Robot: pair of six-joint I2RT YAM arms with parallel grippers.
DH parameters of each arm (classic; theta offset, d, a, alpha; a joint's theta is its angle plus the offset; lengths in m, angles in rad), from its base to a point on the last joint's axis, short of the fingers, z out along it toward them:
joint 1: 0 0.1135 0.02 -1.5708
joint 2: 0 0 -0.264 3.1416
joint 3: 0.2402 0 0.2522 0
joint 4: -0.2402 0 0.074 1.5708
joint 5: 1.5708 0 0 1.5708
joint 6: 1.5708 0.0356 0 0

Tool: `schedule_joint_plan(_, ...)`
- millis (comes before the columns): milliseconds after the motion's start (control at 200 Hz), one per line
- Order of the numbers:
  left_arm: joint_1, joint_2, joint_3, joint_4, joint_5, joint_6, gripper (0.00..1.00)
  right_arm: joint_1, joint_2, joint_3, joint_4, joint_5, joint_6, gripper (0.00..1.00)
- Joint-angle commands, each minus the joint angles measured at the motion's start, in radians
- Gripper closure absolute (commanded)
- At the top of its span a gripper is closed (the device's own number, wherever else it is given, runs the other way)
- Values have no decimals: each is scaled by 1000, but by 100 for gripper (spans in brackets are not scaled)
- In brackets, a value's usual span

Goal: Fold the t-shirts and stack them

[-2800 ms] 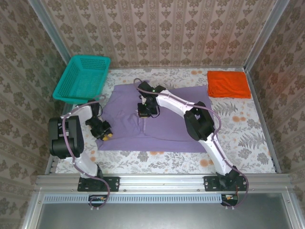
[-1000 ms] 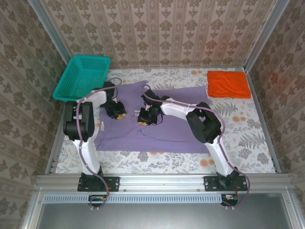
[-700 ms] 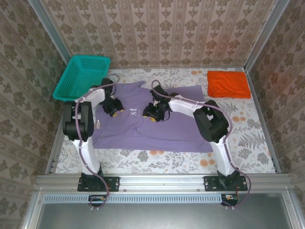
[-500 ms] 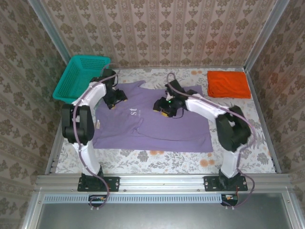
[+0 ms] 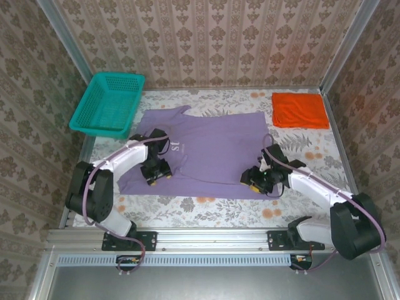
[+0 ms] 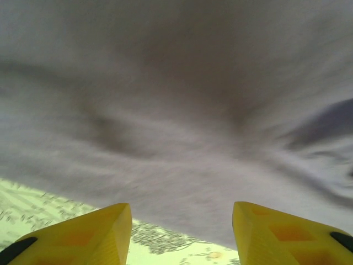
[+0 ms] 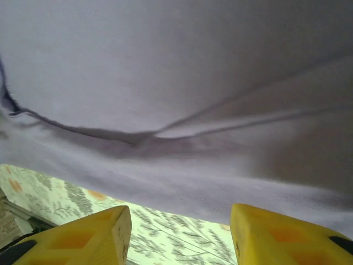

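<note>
Across the floral surface (image 5: 325,162) the lavender tee (image 5: 212,147) lies spread flat, soft and limp (probably wrinkles if dragged). The orange tee (image 5: 299,111) sits folded far right. Left hand (image 5: 156,172) and right hand (image 5: 256,180) hover spread, empty, over the near hem; best pinched at the hem corners.

spread tee (image 5: 212,147): centre | folded tee (image 5: 299,110): far right, behind it | basket (image 5: 107,103): far left

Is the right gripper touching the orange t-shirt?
Apart. Top view: the right gripper sits at the near hem of the purple t-shirt, far from the orange t-shirt.
</note>
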Motion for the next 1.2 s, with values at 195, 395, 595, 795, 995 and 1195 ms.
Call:
schedule_joint_plan(195,57,-52,-166,53,-18,-19,49,-16,112,-83,44,31,72,54)
schedule_joint_plan(395,73,-35,-239,75,11,53,49,-16,159,-136,15,34,166,57)
schedule_joint_plan(595,66,-106,-314,57,80,65,48,-16,-18,-240,-70,32,263,58)
schedule_joint_plan(795,57,-180,-347,15,129,54,47,-16,-318,-317,-256,71,341,58)
schedule_joint_plan(995,36,-284,-398,-27,196,6,46,-14,-479,-378,-346,48,385,58)
schedule_joint_plan(1195,31,-384,-252,-151,188,20,45,-13,-530,-291,-398,61,365,56)
